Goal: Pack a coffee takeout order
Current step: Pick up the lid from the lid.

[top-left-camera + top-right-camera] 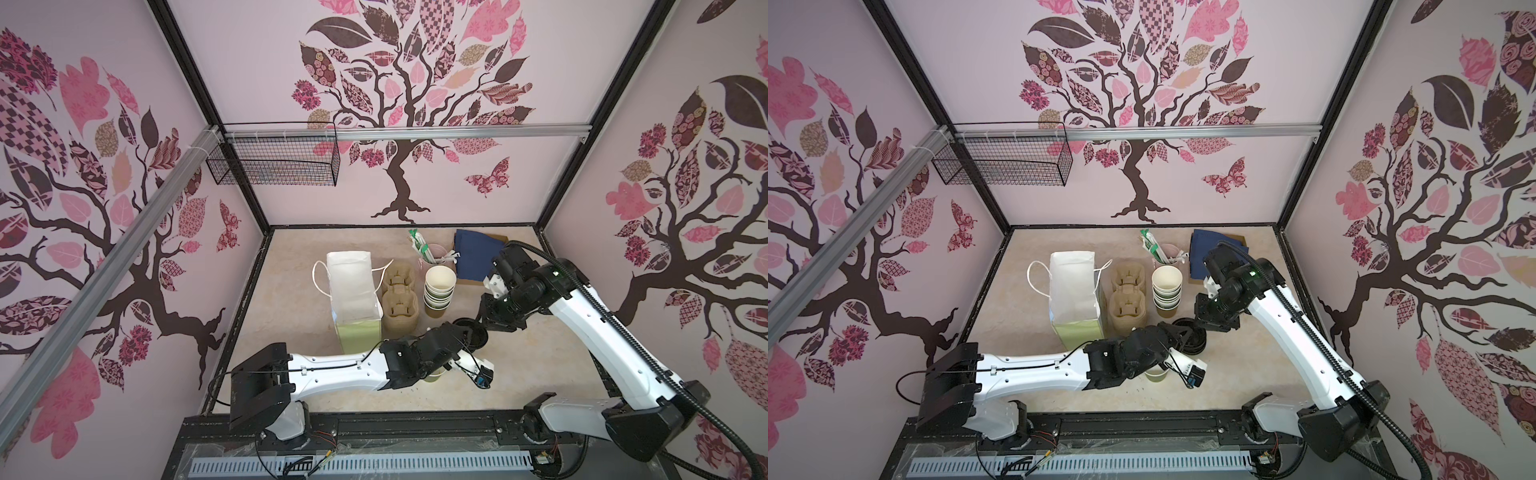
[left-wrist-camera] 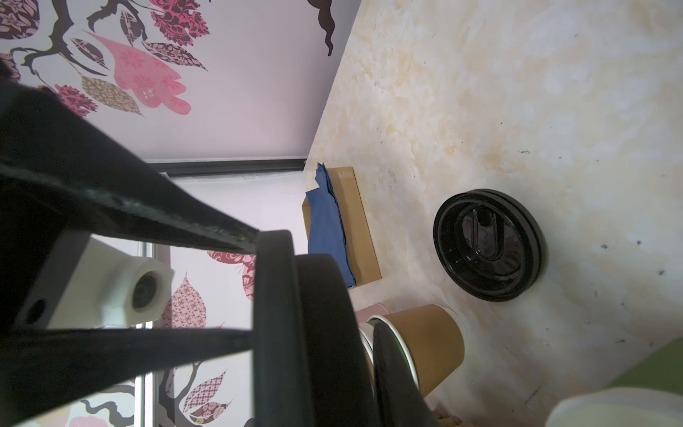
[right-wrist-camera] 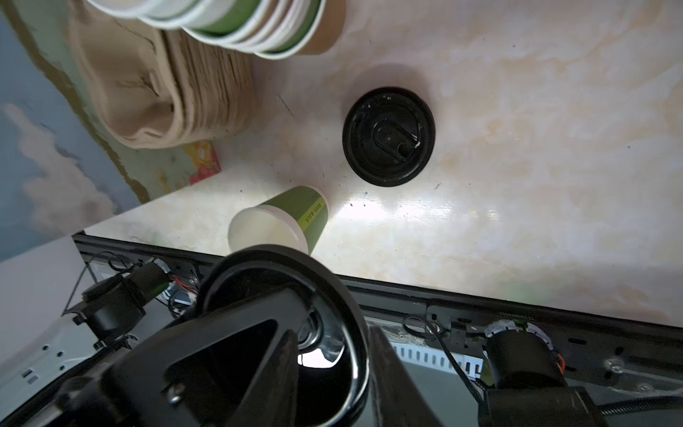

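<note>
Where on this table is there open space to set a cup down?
Bare tabletop lies between the paper bag and the left wall, and front right, past the loose lids. Crowded: bag, pulp carriers, cup stack, straws, napkins in a row.

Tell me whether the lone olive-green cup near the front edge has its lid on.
Off. The olive-green cup stands open, its white rim and inside bare in the right wrist view.

The marbled desk [image 1: 291, 291] bears a pale green paper bag [image 1: 353, 291], stacked pulp carriers [image 1: 400, 301], stacked cups [image 1: 439, 286], a pink cup of straws [image 1: 438, 250], navy napkins [image 1: 473, 257] on cardboard [image 2: 356, 222], black lids [image 3: 388, 136], one olive-green cup [image 3: 306, 214].
</note>
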You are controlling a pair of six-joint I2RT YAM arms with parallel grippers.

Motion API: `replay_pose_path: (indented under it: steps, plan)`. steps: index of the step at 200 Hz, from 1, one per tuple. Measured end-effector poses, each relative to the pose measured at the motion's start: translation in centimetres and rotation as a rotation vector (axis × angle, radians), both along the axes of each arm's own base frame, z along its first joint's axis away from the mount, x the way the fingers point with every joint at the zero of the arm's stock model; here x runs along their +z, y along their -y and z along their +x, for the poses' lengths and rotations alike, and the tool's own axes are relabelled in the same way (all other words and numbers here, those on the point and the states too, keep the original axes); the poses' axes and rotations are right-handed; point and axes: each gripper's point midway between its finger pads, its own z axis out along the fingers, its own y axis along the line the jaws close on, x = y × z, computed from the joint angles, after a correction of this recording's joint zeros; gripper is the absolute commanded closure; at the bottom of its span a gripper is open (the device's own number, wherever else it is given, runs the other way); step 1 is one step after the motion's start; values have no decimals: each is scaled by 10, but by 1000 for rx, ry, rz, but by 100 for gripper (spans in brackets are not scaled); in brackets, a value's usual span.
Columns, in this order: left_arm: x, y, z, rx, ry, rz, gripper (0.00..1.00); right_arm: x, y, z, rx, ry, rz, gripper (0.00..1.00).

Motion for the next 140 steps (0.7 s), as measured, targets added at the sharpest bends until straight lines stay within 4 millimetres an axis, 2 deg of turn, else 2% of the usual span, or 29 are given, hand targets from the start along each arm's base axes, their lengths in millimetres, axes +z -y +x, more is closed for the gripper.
replay_pose_path:
  steps: [17, 36, 53, 73, 94, 107, 120, 140]
  plan:
    - [5, -2, -2, 11, -40, -32, 78, 26, 0, 13, -33, 92, 15, 57]
    - [20, -8, -8, 31, -124, -110, 79, 60, 8, 26, -87, 225, 21, 58]
    - [42, -17, -15, 64, -252, -228, 80, 88, 20, 30, -136, 345, 18, 58]
    - [82, -29, -17, 108, -469, -433, 80, 115, 32, 29, -170, 457, 18, 58]
    - [120, -49, -7, 161, -705, -656, 80, 130, 32, 31, -158, 518, 34, 59]
    - [134, -60, 0, 191, -833, -756, 81, 135, 28, 34, -132, 546, 48, 59]
    - [143, -67, 3, 209, -964, -831, 81, 137, 22, 38, -95, 571, 58, 58]
    - [145, -73, 8, 238, -1162, -897, 83, 140, 14, 43, -16, 623, 58, 57]
